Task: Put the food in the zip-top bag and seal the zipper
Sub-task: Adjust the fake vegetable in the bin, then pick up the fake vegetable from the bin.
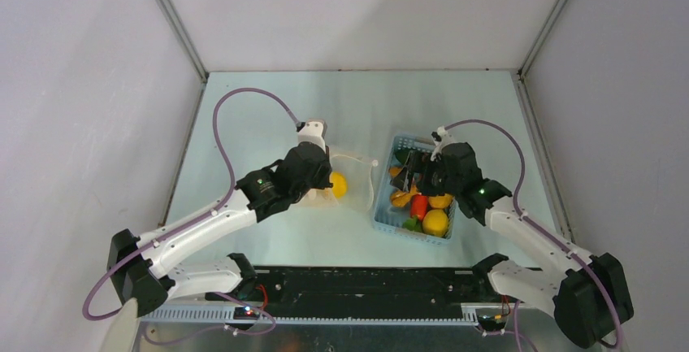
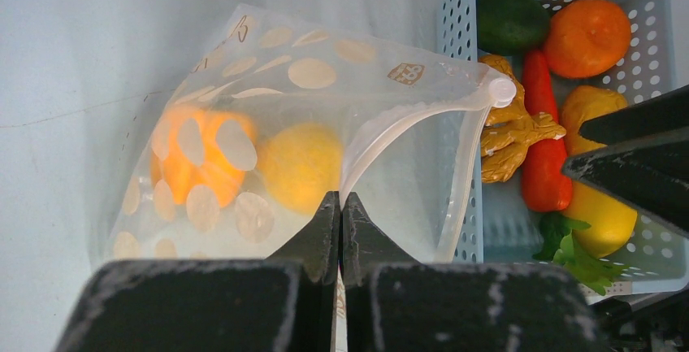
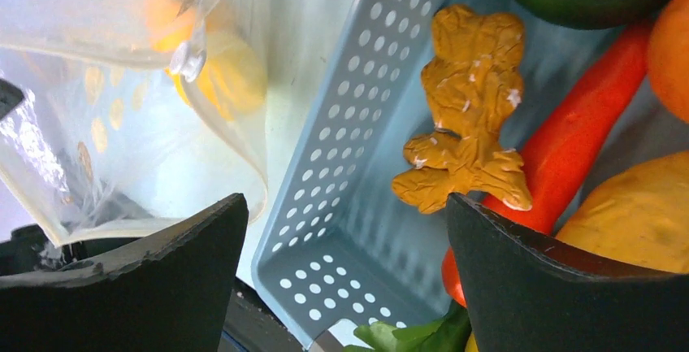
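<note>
Loosely Gaping Bag, Pinched at Its Lip

Thin, clear and crinkly, the bag [image 2: 325, 84] lies on the pale counter [image 1: 268, 124] just left of the basket [image 2: 455, 35]. Its film is printed with beige round dots. Its mouth gapes toward the basket, and the white zipper [image 2: 390, 124] curves along the lip to a round slider [image 2: 501, 90] that reaches the basket wall. Inside sit two smooth rounded things, an orange piece [image 2: 199, 157] and a yellow piece [image 2: 301, 165]. The left gripper [image 2: 340, 206] is closed tight, pinching the bag's near lip between its black fingers.

More food lies in the light blue, perforated plastic basket: knobbly tan ginger [image 3: 471, 108], a long glossy red pepper [image 2: 544, 149], a dark green piece [image 2: 510, 20], an orange fruit [image 2: 587, 36], a lemon [image 2: 601, 218] and leafy greens [image 2: 573, 246]. The right gripper [image 3: 345, 214] hovers over it with jaws spread wide, holding nothing. One finger is inside the basket wall on the bag's side, the other above the red pepper.
</note>
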Motion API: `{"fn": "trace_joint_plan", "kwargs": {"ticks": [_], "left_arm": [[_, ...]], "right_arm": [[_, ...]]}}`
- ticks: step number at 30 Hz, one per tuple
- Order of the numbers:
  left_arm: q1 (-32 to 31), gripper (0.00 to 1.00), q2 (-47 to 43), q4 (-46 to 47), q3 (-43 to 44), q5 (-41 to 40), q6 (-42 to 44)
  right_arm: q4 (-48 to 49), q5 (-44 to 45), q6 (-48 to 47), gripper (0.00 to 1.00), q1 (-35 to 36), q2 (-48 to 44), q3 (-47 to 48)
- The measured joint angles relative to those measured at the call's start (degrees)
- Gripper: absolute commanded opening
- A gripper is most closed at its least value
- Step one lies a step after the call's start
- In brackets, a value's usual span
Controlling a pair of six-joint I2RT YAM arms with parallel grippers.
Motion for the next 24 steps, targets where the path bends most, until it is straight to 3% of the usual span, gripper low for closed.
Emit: {"fn": "trace_joint_plan", "kwargs": {"ticks": [7,24], "left_arm": [[0.00,0.00,0.00,-0.02,0.00,0.00,0.17],[0.00,0.00,-0.04,-0.02,0.00,-0.48,0.44]], "right_arm": [[0.09,1.53,-3.45,0.94,0.35,3.39,0.33],[1.75,3.28,-10.49,0.76,-2.51,22.97,11.04]]}}
